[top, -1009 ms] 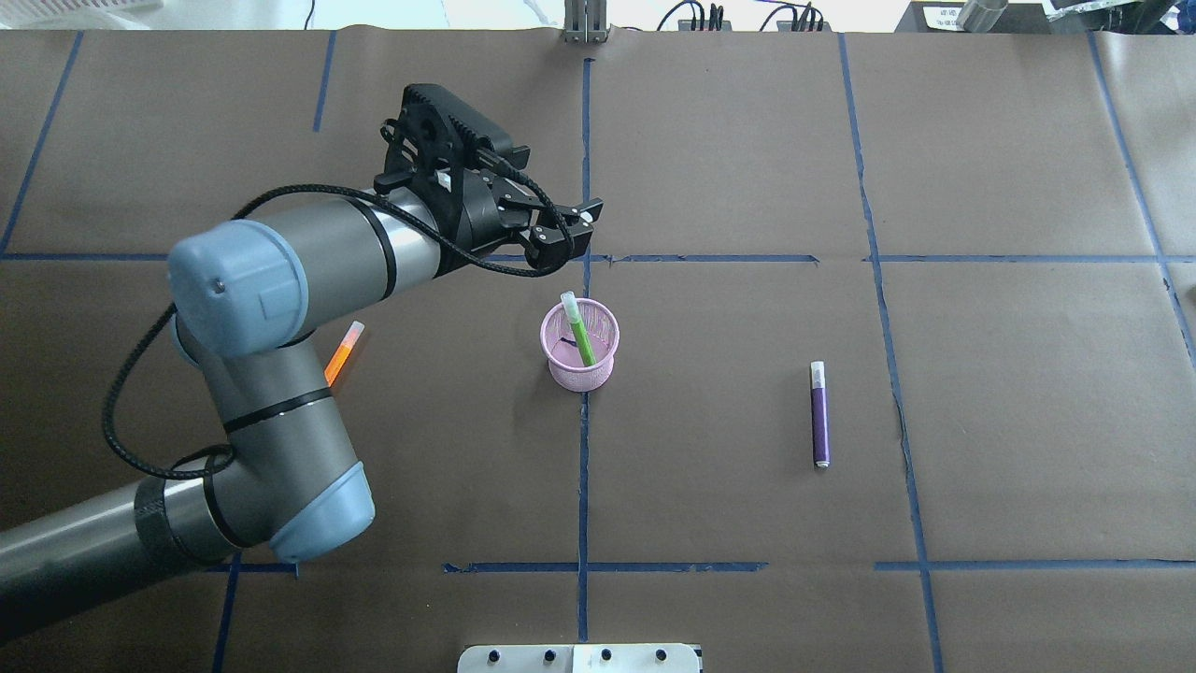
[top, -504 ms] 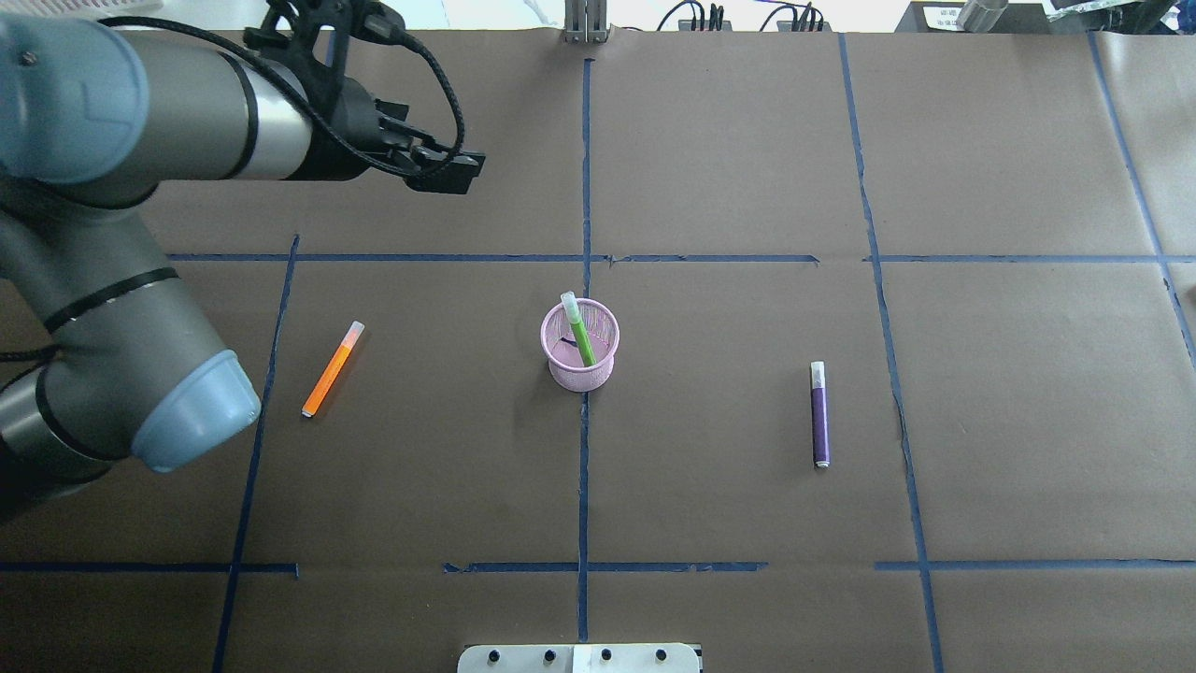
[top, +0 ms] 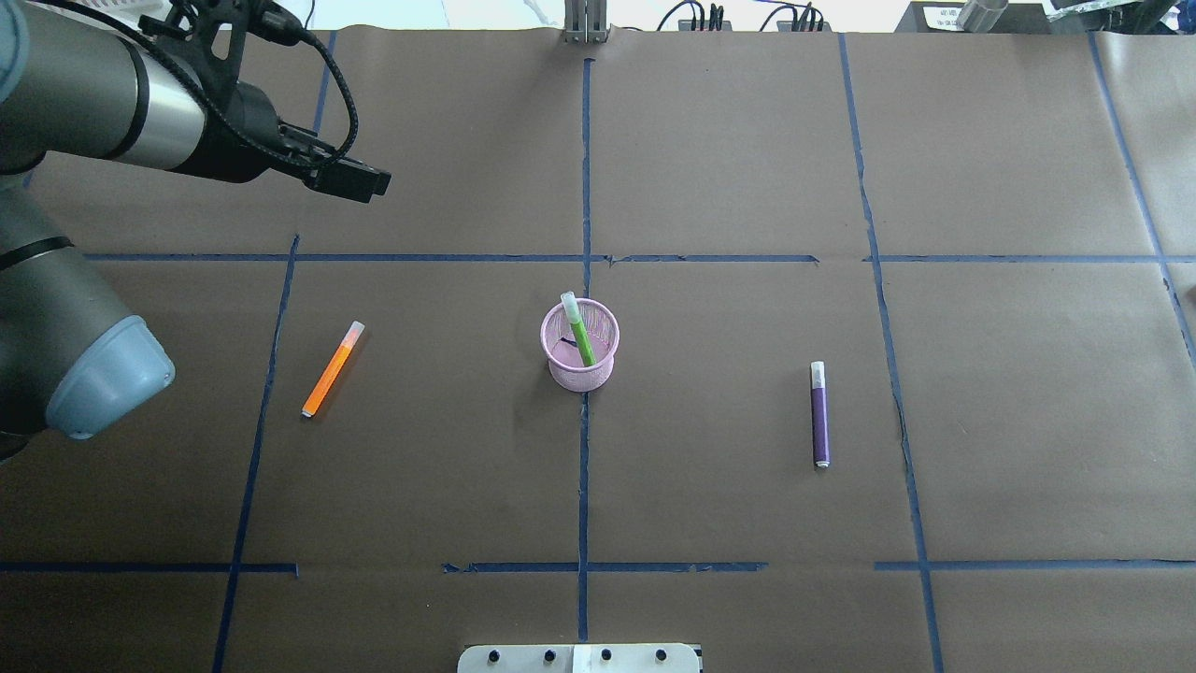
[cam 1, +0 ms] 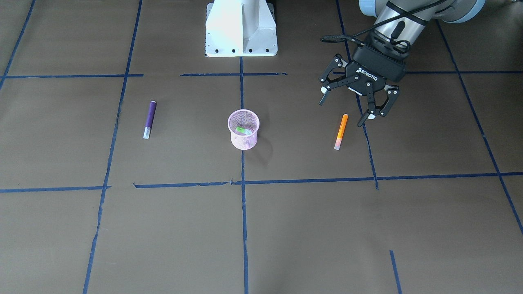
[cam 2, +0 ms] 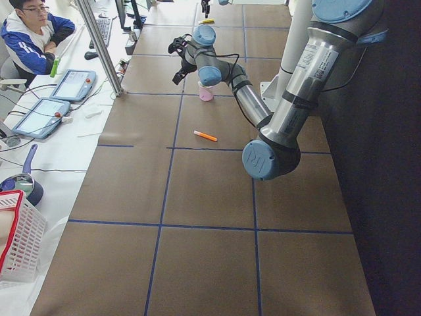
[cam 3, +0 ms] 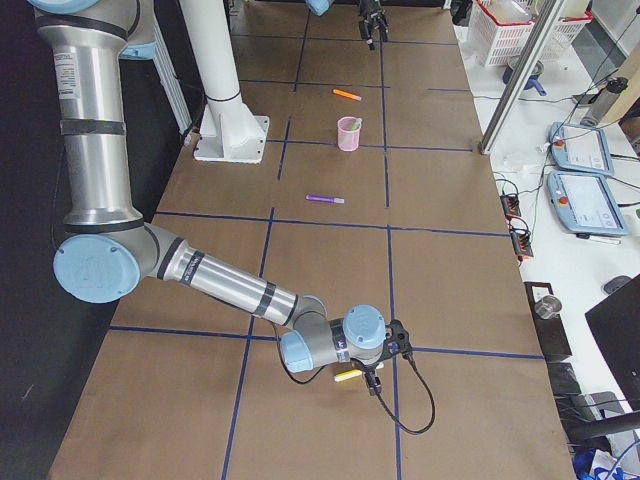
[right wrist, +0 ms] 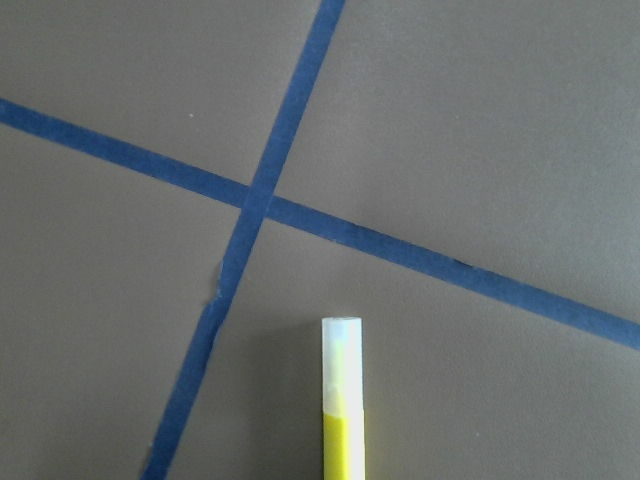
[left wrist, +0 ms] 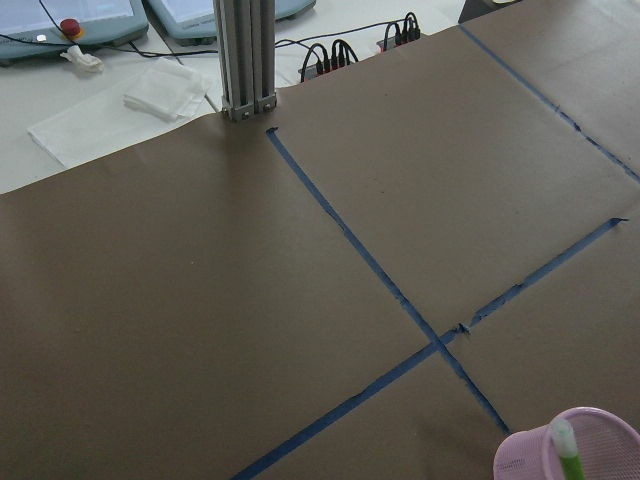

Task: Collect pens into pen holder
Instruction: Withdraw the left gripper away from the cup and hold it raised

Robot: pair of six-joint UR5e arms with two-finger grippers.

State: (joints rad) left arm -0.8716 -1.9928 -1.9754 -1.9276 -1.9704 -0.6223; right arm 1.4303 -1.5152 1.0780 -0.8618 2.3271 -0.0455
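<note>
The pink mesh pen holder [top: 581, 372] stands at the table's middle with the green pen [top: 579, 335] leaning inside; both also show in the front view [cam 1: 243, 139]. The orange pen [top: 331, 370] lies to the holder's left and the purple pen [top: 819, 416] to its right. My left gripper [cam 1: 341, 111] is open and empty, hovering above the table just behind the orange pen [cam 1: 340, 131]. My right gripper [cam 3: 373, 378] is low over the table's far right end by a yellow pen [right wrist: 341, 400]; it is open.
The robot's white base [cam 1: 241, 28] stands at the near edge. A metal post [top: 586, 23] and cables sit at the far edge. An operator [cam 2: 33, 33], tablets and a red-white basket [cam 2: 16, 237] are beside the table.
My left arm has swung from just behind the pen holder to the back left, still open and empty. The green pen stays in the holder. The other pens have not moved.
</note>
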